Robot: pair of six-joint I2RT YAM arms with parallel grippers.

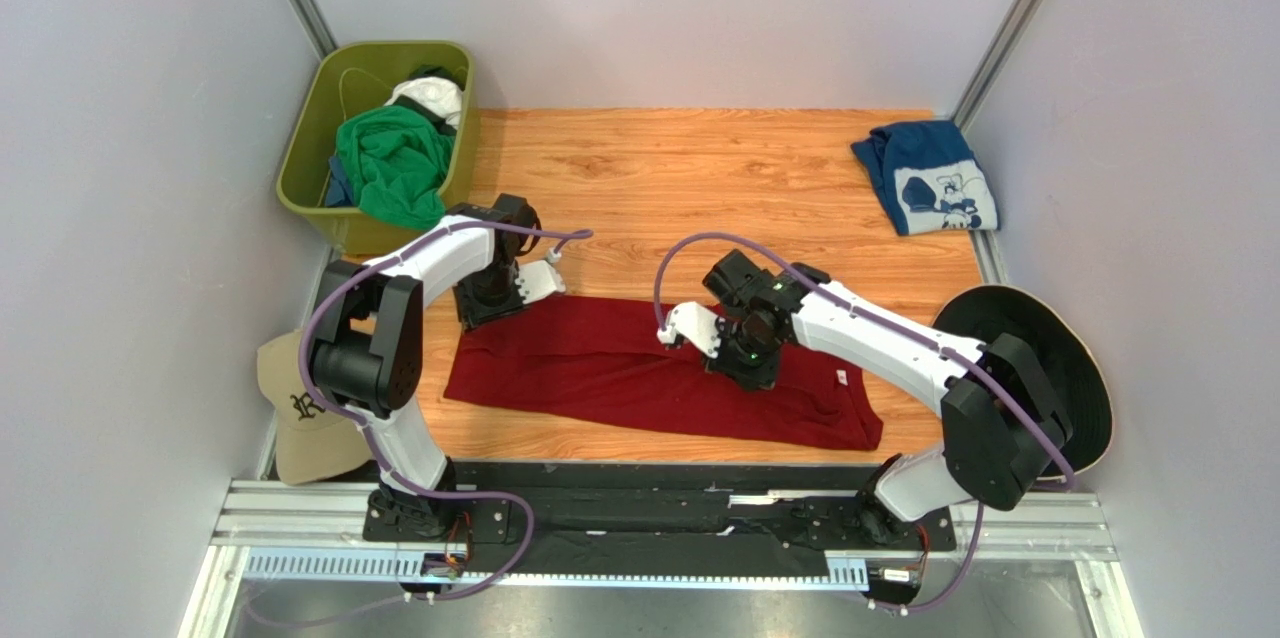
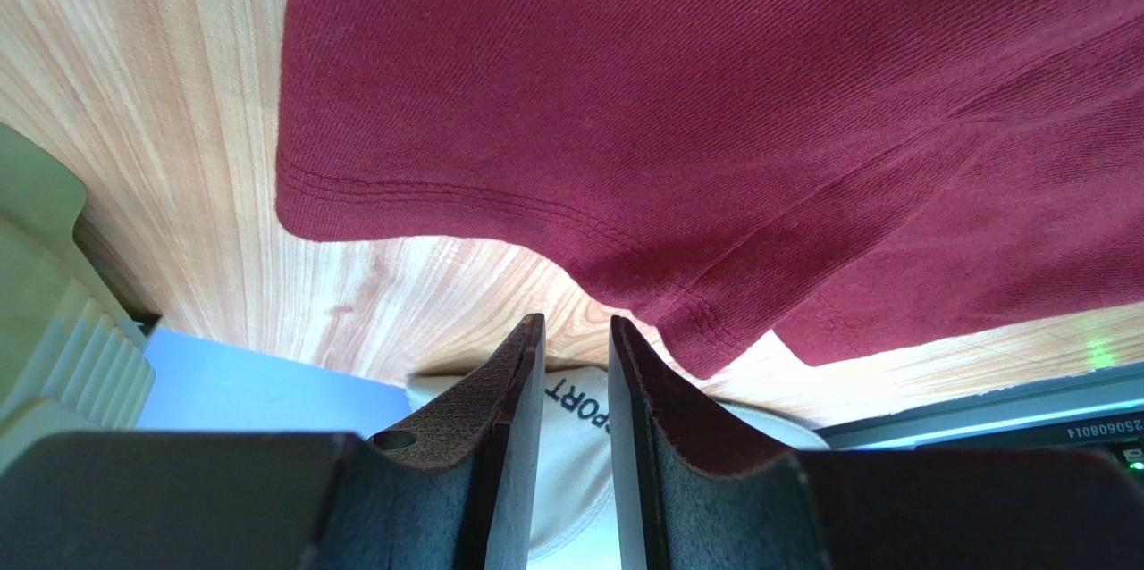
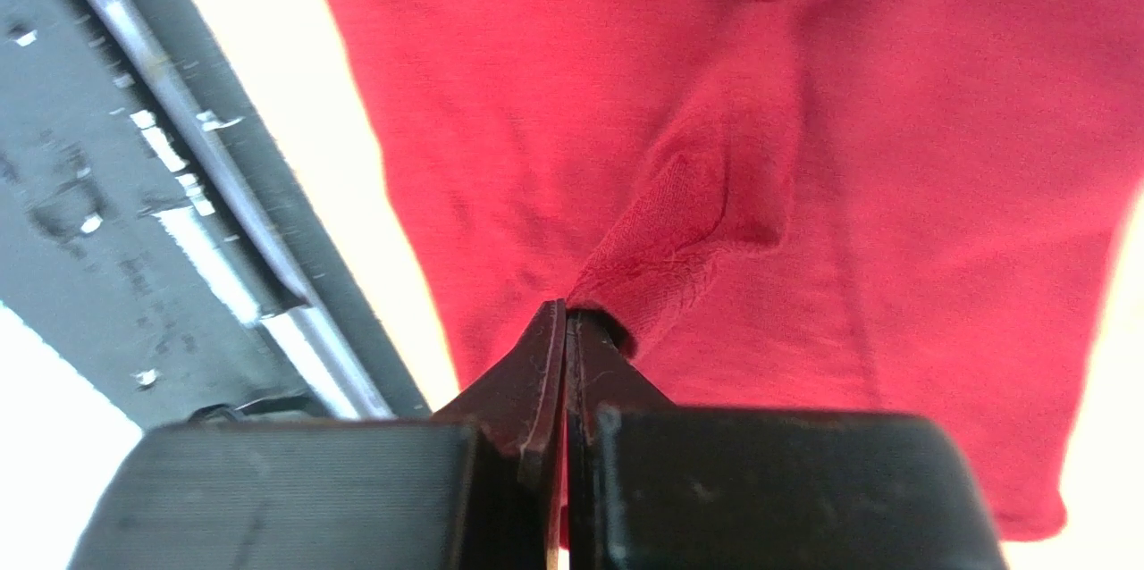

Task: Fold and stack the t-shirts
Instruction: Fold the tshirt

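Dark red t-shirt (image 1: 661, 376) lies flat on the tabletop (image 1: 721, 173). At its middle the right claw (image 3: 567, 316) pinches a tuck of cloth; at its left end the left claw (image 2: 575, 326) hovers, slightly parted and empty. A clean fold likely needs a level, straight carry. A tan cap (image 2: 578, 476) beyond its left hem apparently reads "PORT".

Near side, left arm (image 1: 436, 251): elbow folded tight, forearm reaching out over the table, wrist pitched down. Its left gripper (image 2: 575, 336) has the jaws a narrow gap apart, nothing between them. Opposite, right arm (image 1: 887, 338) is stretched low and inward, wrist down. Its right gripper (image 3: 565, 318) has the jaws pressed together, pinching a raised fold of the dark red t-shirt (image 3: 806, 101).
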